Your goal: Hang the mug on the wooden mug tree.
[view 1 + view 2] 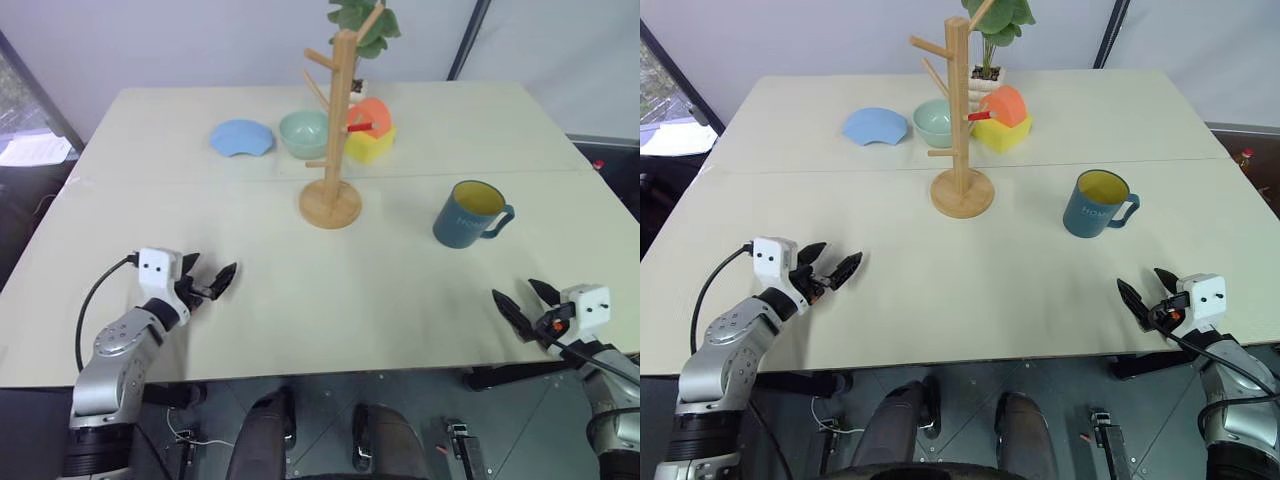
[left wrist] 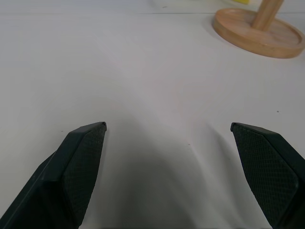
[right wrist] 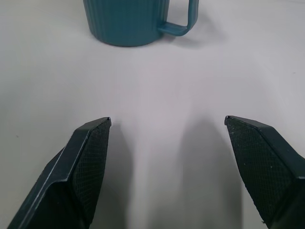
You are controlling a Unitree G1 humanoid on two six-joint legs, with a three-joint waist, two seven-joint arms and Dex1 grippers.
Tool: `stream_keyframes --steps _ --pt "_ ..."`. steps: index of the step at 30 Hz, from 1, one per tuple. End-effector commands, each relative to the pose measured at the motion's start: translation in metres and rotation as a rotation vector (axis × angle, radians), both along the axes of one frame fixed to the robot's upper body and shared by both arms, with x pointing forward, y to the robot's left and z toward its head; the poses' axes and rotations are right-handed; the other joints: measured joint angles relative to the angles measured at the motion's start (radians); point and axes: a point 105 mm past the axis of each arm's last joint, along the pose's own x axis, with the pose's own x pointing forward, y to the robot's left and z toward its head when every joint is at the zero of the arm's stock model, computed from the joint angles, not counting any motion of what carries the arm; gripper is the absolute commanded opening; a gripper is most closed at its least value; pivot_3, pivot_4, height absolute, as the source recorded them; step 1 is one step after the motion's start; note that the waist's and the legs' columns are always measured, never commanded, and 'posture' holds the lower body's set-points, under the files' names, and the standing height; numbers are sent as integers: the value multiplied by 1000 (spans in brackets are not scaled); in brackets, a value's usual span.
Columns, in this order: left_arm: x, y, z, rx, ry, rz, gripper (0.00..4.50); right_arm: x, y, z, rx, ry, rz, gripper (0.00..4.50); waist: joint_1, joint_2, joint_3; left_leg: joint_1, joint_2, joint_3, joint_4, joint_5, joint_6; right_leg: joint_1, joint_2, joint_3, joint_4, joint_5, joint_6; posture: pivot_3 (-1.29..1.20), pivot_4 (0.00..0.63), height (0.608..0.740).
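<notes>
Both grippers (image 1: pixel 213 279) (image 1: pixel 528 302) open, empty; mug (image 1: pixel 466 215) upright, apart from mug tree (image 1: pixel 335 130).

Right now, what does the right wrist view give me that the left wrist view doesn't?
The right wrist view has the mug upright straight ahead of the open right gripper, handle to one side. The left wrist view has the round base of the wooden mug tree ahead of the open left gripper. Both share bare table between spread, empty fingers.
</notes>
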Motion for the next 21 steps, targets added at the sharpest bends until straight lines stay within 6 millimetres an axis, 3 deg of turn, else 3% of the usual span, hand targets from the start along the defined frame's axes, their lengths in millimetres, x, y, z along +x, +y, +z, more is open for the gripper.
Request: stream_keyframes --steps 1,5,10,15,21 --pt "1 1 9 2 -35 -9 4500 -1 -2 13 -14 -48 -12 3961 0 0 0 0 1 1 0 0 0 0 0 0 0 0 0 0 150 740" --pt "2 -5 8 -9 -33 -28 4500 -1 -4 13 -21 -50 -31 3961 0 1 0 0 3 2 0 0 0 -2 1 0 0 0 0 0 150 740" --pt "-1 -38 16 -43 -45 -194 4500 -3 -14 9 -22 -41 -97 3961 1 1 -1 0 3 4 -1 0 0 -2 1 1 0 0 0 0 150 740" --pt "-22 -96 29 -52 -88 -499 4500 -4 -18 13 -4 -61 -134 3961 1 1 -1 0 3 6 0 0 0 -2 1 1 0 0 -1 0 150 740" --pt "-65 -164 46 -43 -100 -953 4500 11 -14 28 -11 -117 -157 3961 -1 4 -2 0 4 6 0 0 0 -2 2 2 1 0 -1 0 150 740"
